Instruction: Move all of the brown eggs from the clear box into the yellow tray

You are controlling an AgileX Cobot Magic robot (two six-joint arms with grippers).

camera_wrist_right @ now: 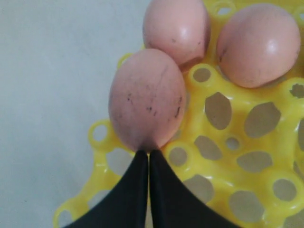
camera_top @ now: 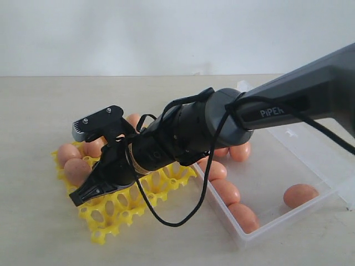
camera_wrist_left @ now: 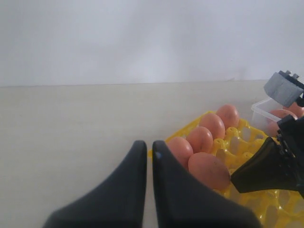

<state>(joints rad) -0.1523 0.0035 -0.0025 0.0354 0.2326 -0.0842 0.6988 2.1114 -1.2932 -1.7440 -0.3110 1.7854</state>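
**Exterior view.** The yellow tray (camera_top: 113,213) lies on the pale counter (camera_top: 39,111) at the lower left of the frame. The clear box (camera_top: 288,219) lies at the lower right, with the far part of its left wall just beside the tray. The right arm (camera_top: 310,94), marked PiPER, enters from the upper right edge and reaches across the middle. Its right hand (camera_top: 80,197) is tilted down over the left part of the tray, fingers together and holding nothing. Some of the brown eggs (camera_top: 299,195) are in the box: several line its left wall and one lies apart near its right wall. Others sit in cups along the tray's upper left edge, partly hidden by the arm.

**Right wrist view.** The two dark fingers are pressed together. Their tips meet at the end of the nearest egg (camera_wrist_right: 147,102), which stands in a cup at the tray's edge. Whether the tips press on the shell cannot be told. Two more eggs sit in the cups just behind it.

**Left wrist view.** The left hand (camera_wrist_left: 148,159) has its fingers together except for a thin slit, with nothing between them. It is held high and nearly level, well away from the tray. Five eggs show in the tray, and the dark tip of the right hand lies over the cups beside them.
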